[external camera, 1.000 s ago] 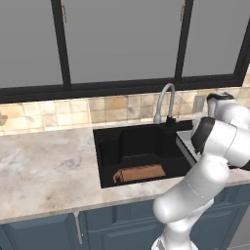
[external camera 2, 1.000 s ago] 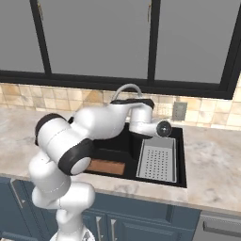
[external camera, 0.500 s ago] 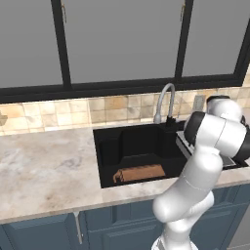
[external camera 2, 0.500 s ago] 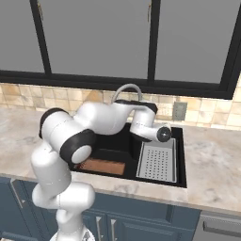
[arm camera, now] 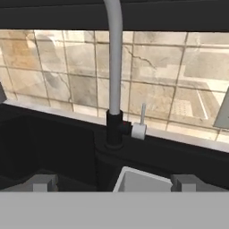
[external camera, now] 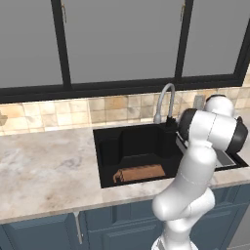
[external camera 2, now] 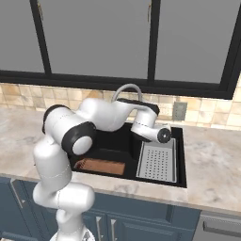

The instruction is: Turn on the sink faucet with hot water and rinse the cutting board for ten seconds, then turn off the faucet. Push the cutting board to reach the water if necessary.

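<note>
gripper faces the sink faucet base, fingers spread wide, nothing between them. small grey lever sits on the right of the dark base, not yet touched. no water running. cutting board lies at the front of the sink, well off the nozzle line. risks: fingers straddle or slip past the thin lever, push swings it to cold, stream misses the board. grey drain tray sits close below the hand.

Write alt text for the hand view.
Close ahead, the faucet rises from a dark base at the sink's back edge, its small lever upright, no water running. Beige tiles behind; the open gripper frames a tray corner.
</note>
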{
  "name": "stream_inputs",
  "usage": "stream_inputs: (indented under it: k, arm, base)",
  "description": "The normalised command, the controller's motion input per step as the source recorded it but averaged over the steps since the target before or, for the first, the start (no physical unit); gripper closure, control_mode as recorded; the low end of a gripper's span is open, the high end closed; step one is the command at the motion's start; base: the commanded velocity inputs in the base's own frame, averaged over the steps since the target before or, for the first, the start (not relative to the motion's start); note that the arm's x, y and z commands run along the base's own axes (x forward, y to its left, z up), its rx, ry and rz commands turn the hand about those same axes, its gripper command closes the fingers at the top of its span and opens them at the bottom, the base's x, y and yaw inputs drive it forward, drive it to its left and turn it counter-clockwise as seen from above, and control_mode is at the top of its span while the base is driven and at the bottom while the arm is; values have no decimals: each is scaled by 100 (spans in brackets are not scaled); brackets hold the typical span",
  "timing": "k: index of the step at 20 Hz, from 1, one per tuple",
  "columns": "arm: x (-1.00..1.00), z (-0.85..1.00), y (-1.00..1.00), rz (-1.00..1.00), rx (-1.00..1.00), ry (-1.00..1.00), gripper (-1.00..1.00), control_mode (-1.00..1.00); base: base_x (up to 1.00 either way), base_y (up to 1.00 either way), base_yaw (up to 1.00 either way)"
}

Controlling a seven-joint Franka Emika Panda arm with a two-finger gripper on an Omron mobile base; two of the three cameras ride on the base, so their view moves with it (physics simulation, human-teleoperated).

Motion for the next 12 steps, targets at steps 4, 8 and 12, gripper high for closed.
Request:
stream_inputs:
  k: [4, 8, 12]
  arm:
    - [14, -8, 0, 0, 0, 0, -100, -100]
    - [13, -11, 0, 0, 0, 0, -100, -100]
    - [17, -11, -1, 0, 0, 0, -100, -100]
  base:
    - [0, 0, 0]
    - [0, 0, 0]
    - [0, 0, 0]
